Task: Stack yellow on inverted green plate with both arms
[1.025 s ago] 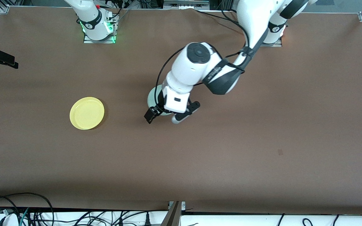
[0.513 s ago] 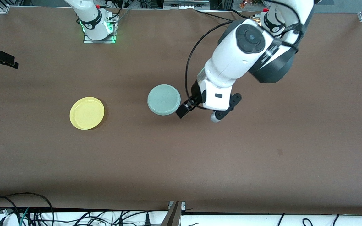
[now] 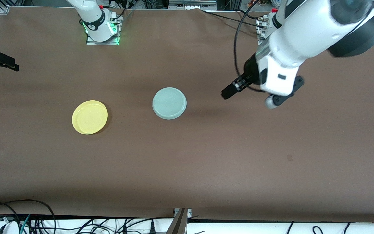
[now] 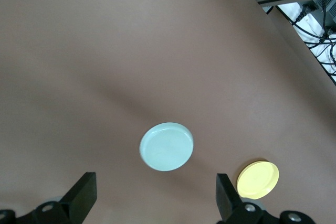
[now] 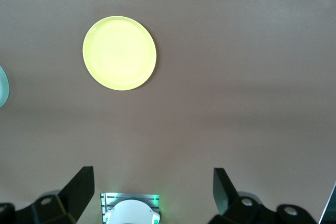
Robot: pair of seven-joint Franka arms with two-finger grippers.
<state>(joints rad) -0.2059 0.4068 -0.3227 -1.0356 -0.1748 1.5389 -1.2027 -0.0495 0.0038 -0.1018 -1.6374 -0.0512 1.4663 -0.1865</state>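
left gripper [image 3: 230, 93] wide open, empty, above bare table; right gripper [image 5: 152, 192] wide open, empty, waiting; risk: yellow plate [image 3: 90, 117] slides off inverted green plate [image 3: 169, 103] if off-centre

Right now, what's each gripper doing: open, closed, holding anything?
Left gripper: open, empty, up over bare table toward the left arm's end, clear of the green plate.
Right gripper: open, empty, above bare table, away from the yellow plate.

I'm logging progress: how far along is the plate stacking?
Done: the round pale mint-green plate lies rim-down on the table, free. In hand: nothing; the left gripper hangs open above the table toward the left arm's end, and the right gripper waits open. Left: the round bright yellow plastic plate sits apart, unstacked.
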